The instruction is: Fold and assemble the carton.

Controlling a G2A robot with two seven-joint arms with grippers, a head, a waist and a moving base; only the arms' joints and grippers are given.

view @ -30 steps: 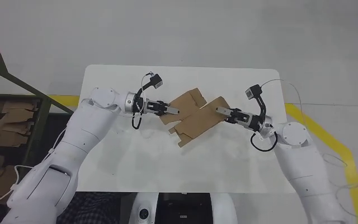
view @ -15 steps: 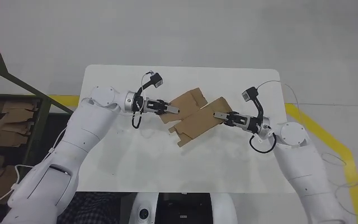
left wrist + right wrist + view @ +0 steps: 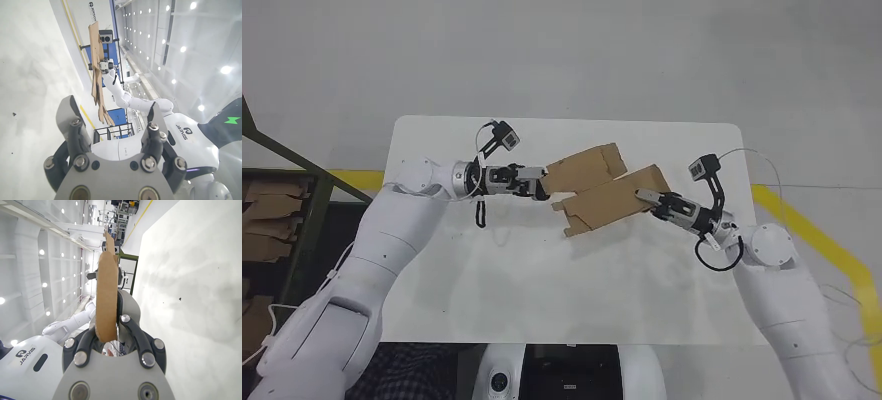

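Note:
A flat brown carton (image 3: 597, 185) hangs tilted over the middle of the white table (image 3: 492, 290). My right gripper (image 3: 650, 197) is shut on its right end; in the right wrist view the carton (image 3: 106, 291) runs edge-on between the right gripper's (image 3: 113, 313) fingers. My left gripper (image 3: 541, 186) sits at the carton's left end, open. In the left wrist view the left gripper (image 3: 113, 115) has nothing between its fingers, and the carton (image 3: 96, 75) stands edge-on some way beyond them, held by the right gripper (image 3: 104, 66).
A dark rack with stacked cardboard (image 3: 272, 210) stands left of the table. A yellow floor line (image 3: 802, 225) runs past the right side. Bare table surface lies in front of and behind the carton.
The carton has stayed up off the table, shifting slightly right and back with the right gripper. The left wrist has rotated and moved back, letting go of the carton's left end.

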